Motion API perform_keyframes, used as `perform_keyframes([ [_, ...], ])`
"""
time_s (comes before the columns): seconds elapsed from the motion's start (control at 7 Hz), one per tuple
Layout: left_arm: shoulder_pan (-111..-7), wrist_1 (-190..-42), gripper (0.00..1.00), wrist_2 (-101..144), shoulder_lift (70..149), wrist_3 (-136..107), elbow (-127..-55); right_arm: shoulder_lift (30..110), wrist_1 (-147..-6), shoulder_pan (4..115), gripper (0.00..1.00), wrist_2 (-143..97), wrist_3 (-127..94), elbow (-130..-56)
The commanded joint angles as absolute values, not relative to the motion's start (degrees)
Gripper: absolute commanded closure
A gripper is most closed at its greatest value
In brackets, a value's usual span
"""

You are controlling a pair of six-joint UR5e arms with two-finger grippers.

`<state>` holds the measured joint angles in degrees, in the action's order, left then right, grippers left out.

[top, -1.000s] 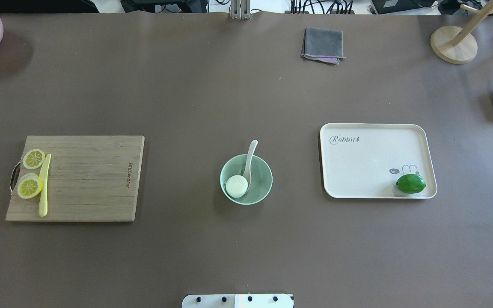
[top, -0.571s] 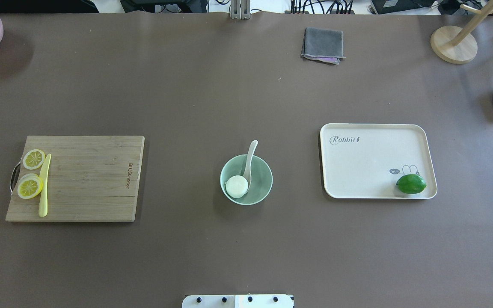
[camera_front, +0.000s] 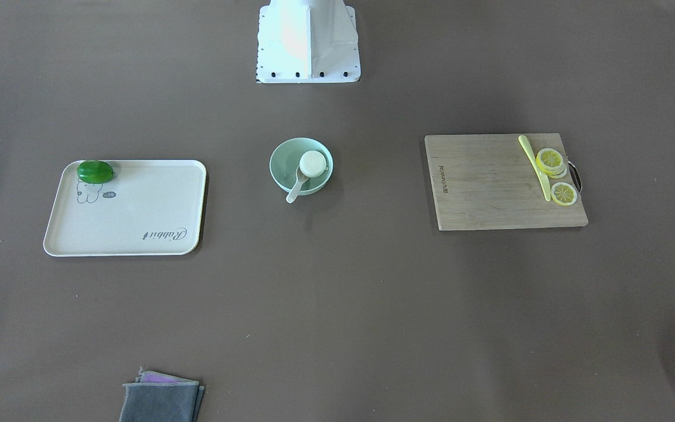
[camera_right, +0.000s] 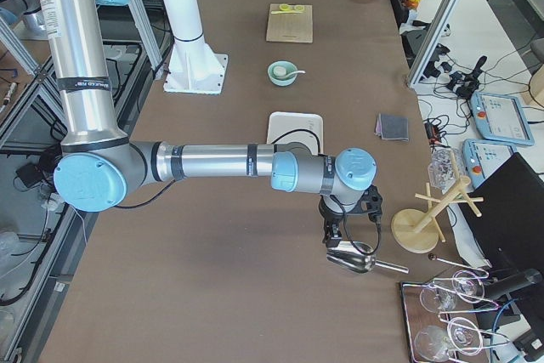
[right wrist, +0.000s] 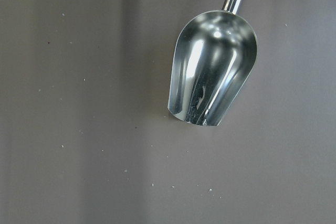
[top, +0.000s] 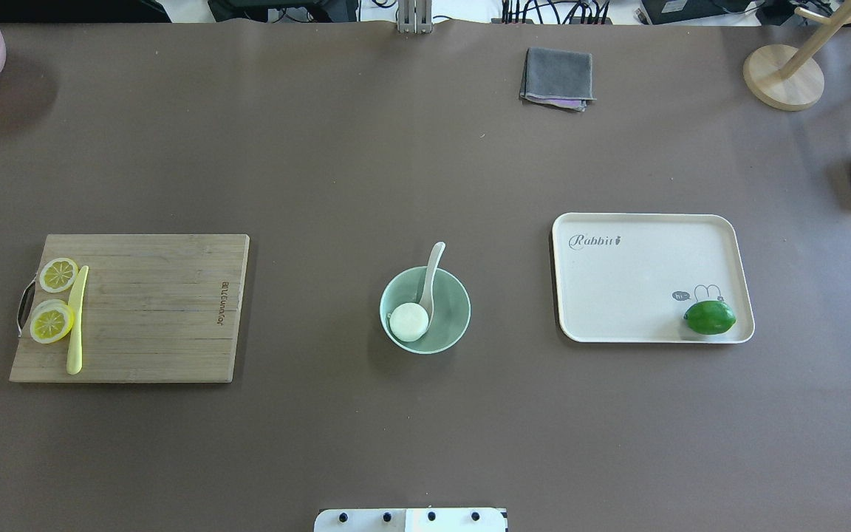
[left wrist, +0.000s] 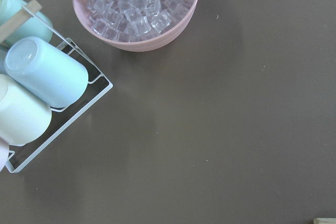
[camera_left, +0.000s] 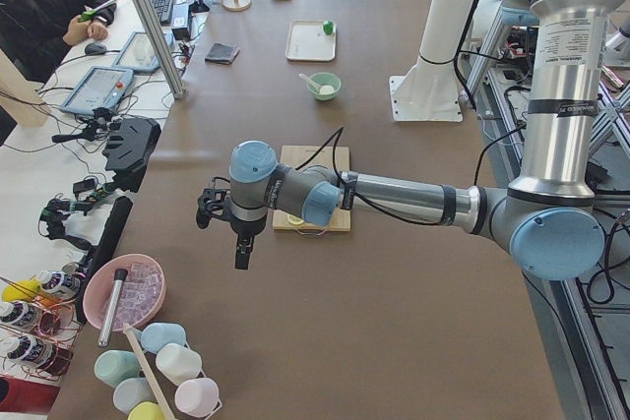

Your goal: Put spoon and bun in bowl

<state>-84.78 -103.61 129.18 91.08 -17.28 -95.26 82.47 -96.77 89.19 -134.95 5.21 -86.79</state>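
Note:
The mint-green bowl (top: 459, 295) stands at the table's middle and also shows in the front view (camera_front: 282, 159). The white bun (top: 408, 322) lies inside it at the front left. The white spoon (top: 433, 275) rests with its scoop in the bowl and its handle over the far rim; it also shows in the front view (camera_front: 294, 190). My left gripper (camera_left: 241, 258) hangs far off at the table's left end, and my right gripper (camera_right: 333, 234) at the right end above a metal scoop. Both are open.
A wooden cutting board (top: 152, 318) with lemon slices (top: 52, 322) and a yellow knife (top: 77, 318) lies on the left. A cream tray (top: 640, 273) with a lime (top: 709, 317) lies on the right. A grey cloth (top: 557, 77), metal scoop (right wrist: 212, 77), pink ice bowl (left wrist: 136, 9) and cups (left wrist: 44, 72) sit at the edges.
A dark part at the overhead view's right edge, above the metal scoop, has gone out of view. Bowl, bun and spoon have not moved.

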Motion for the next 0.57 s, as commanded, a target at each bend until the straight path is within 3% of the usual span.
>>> perform_keyframes([
  [0.0,-85.6,-102.4,0.02,130.0,89.7,-17.3,-97.0,84.0,-97.9,88.9,0.0,-134.1,2.6,-90.8],
  [0.43,-87.1,-99.7,0.02,130.0,88.2,-17.2,-98.9,84.2,-98.2,88.1,0.0,-134.1,1.1,-91.4],
])
